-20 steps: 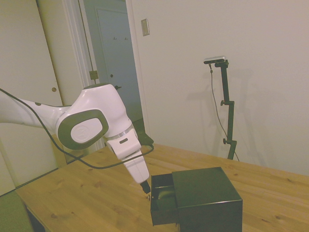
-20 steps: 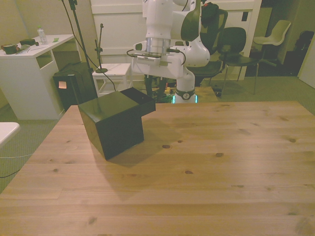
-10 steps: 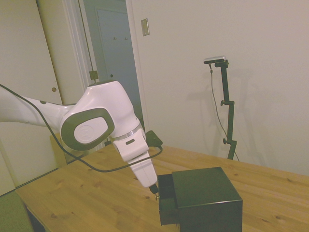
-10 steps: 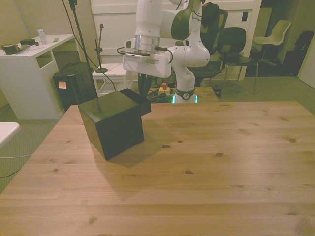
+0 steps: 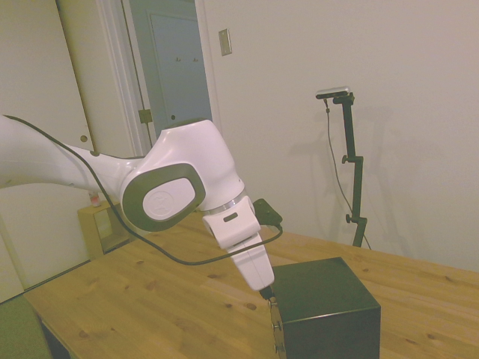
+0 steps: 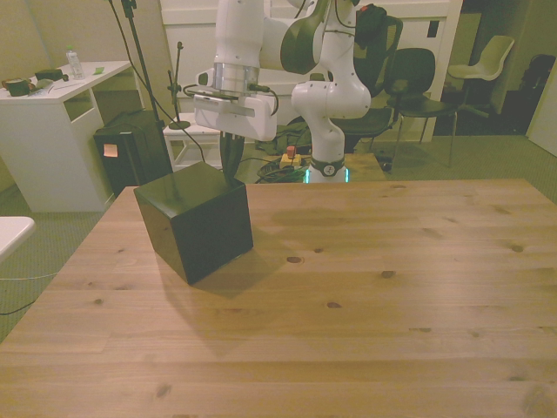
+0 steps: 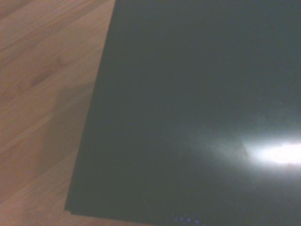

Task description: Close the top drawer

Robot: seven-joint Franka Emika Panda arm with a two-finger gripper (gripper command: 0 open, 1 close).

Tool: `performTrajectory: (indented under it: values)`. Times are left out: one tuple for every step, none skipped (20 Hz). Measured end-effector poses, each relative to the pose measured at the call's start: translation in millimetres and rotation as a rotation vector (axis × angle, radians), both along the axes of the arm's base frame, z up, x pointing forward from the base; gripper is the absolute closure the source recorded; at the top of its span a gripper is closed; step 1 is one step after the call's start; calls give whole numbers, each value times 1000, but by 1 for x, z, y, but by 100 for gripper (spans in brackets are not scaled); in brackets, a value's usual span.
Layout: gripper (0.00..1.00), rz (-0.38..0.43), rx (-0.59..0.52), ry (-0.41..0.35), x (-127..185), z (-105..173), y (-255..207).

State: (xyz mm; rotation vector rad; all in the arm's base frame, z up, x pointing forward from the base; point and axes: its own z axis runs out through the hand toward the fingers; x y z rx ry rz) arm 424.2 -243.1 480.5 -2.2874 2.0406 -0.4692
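The black cabinet point(image 5: 325, 307) stands on the wooden table point(image 5: 150, 299), toward the front view's left and near the table's far edge. In the side view its top drawer point(image 5: 275, 320) sits pushed in, the front panel showing only as a thin strip level with the cabinet's face, with a small metallic knob point(image 5: 278, 326) just visible on it. In the front view the drawer itself is hidden behind the cabinet body point(image 6: 196, 218), which reads as a plain dark cube with nothing jutting from it.

The white Franka arm reaches down to the cabinet's drawer side, and the gripper point(image 5: 267, 295) rests right at the top edge of the drawer front, touching or almost touching it. In the front view the gripper point(image 6: 230, 170) shows as a dark tip just behind the cabinet's upper far corner. Whether its fingers are parted or pressed together cannot be told from either view.

The wrist view shows the cabinet's flat black top point(image 7: 197, 108), blurred, with a bright glare patch, and a band of table wood point(image 7: 42, 94) beside it.
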Motion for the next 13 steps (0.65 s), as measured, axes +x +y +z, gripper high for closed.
performTrajectory:
  values:
    - [100,4,1,3,2,-2,1]
    - [100,9,2,7,3,-4,3]
    - [100,16,2,9,5,-5,7]
    - [100,26,2,12,7,-6,11]
    - [100,40,2,15,10,-7,18]
    - [100,58,3,19,12,-9,27]
    - [100,80,3,25,14,-11,38]
    - [100,103,4,32,14,-15,51]
    - [100,130,6,39,13,-17,66]
    - [100,157,8,46,10,-20,82]
    - [100,181,9,51,6,-23,98]
    - [100,205,12,57,1,-24,115]
    - [100,229,16,62,-4,-23,131]
